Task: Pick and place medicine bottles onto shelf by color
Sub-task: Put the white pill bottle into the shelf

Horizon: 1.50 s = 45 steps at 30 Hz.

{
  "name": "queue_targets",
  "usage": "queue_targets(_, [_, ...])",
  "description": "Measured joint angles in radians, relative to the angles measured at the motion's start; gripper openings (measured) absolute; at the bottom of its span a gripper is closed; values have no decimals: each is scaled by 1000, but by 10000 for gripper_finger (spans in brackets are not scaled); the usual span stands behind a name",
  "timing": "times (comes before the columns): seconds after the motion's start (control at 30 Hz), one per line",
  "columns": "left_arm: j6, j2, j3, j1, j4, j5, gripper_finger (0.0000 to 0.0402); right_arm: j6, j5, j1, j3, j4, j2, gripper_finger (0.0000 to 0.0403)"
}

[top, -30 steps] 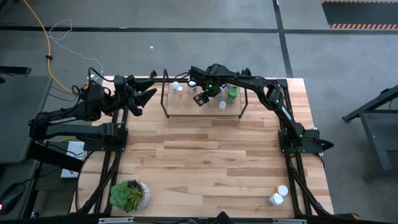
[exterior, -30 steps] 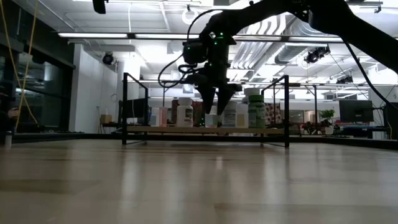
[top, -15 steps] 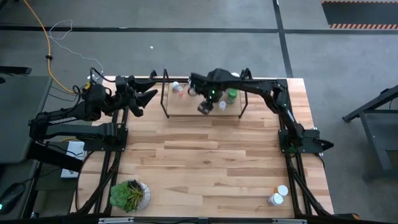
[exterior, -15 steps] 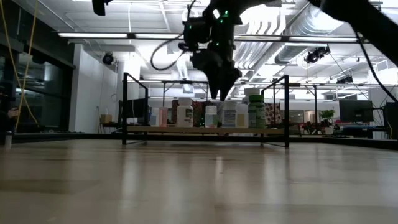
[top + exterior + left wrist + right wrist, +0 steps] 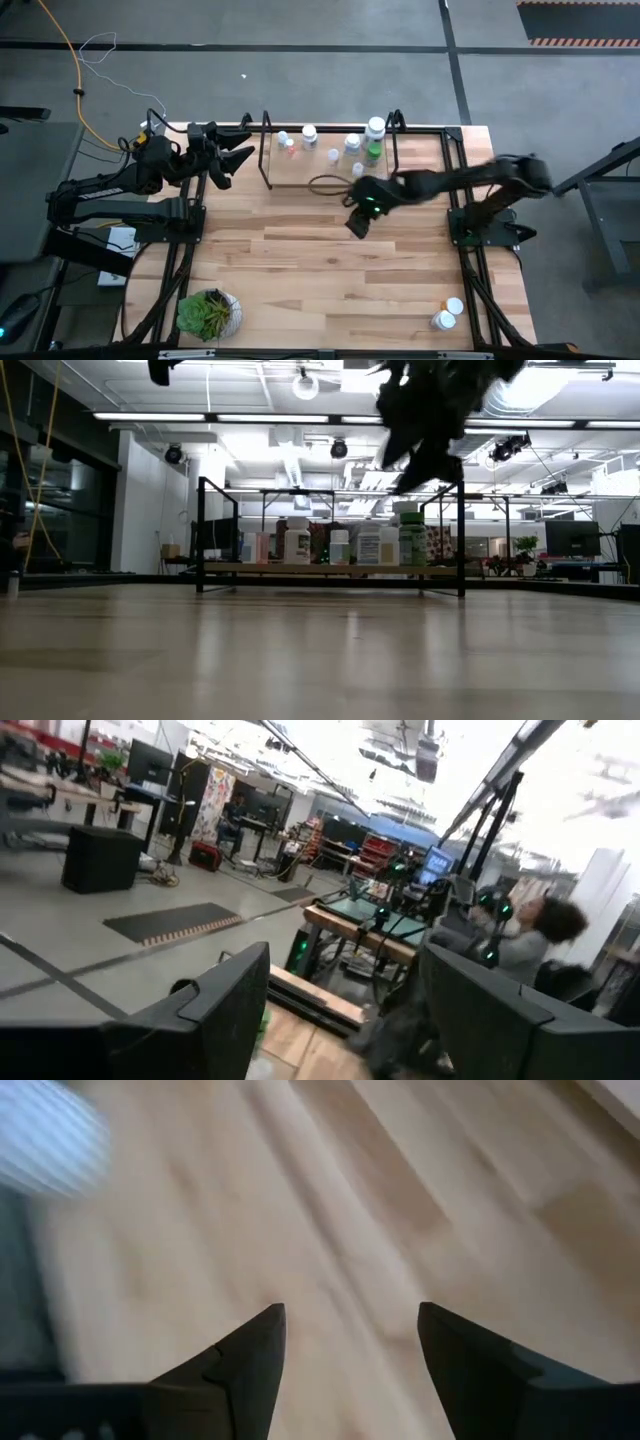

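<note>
I see the right gripper (image 5: 357, 222), fingers spread and empty, over bare counter (image 5: 330, 270) near the shelf (image 5: 300, 172). Bottles (image 5: 352, 143) stand on the shelf. The left gripper (image 5: 238, 155), fingers spread, waits beside it.

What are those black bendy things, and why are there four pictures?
They are two robot arms at a wooden table. One picture looks straight down from above, one looks level across the tabletop, and two come from little cameras on the arms' wrists. The right hand is open and empty, above the bare wood in front of the shelf. The left hand is open too, waiting at the table's far left edge. Small medicine bottles stand on the shelf, and two more bottles wait in the near right corner. A potted plant sits in the near left corner.
</note>
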<state>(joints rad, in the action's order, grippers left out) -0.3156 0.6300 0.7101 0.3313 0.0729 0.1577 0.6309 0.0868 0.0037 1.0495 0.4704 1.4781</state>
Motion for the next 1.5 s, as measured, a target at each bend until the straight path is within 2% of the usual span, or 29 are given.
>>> queue_targets(0.07, [47, 0, 0, 0, -4, 0, 250, 71, -25, 36, -92, -187, -82, 220])
queue_targets(0.17, [99, 0, 0, 0, -14, 0, 250, 82, -96, 76, -195, -477, -173, 220])
queue_targets(0.27, [110, 0, 0, 0, -36, -9, 250, -49, -191, 98, -253, -690, -213, 220])
queue_targets(0.4, [110, 0, 0, 0, -60, -60, 250, -228, -238, 102, -266, -815, -220, 220])
queue_targets(0.73, [81, 0, 0, 0, -78, -94, 250, -290, -240, 101, -207, -775, -215, 220])
queue_targets(0.8, [71, 0, 0, 0, -81, -94, 250, -257, -227, 101, -172, -683, -215, 220])
queue_targets(0.9, [57, 0, 0, 0, -98, -95, 250, -171, -156, 118, -87, -381, -215, 220])
queue_targets(1.03, [57, 0, 0, 0, -129, -95, 250, 39, -75, 202, 4, 37, -215, 220])
queue_targets(1.13, [70, 5, 0, 0, -144, -95, 250, 293, -28, 316, 20, 243, -215, 220])
queue_targets(1.23, [72, 6, 0, 0, -151, -95, 250, 637, 19, 468, -6, 307, -215, 220])
queue_targets(1.37, [73, 13, 0, 0, -152, -95, 250, 1084, 31, 672, -39, 302, -205, 220])
queue_targets(1.5, [75, 17, 0, 0, -152, -95, 250, 1445, 58, 826, -47, 299, -170, 220])
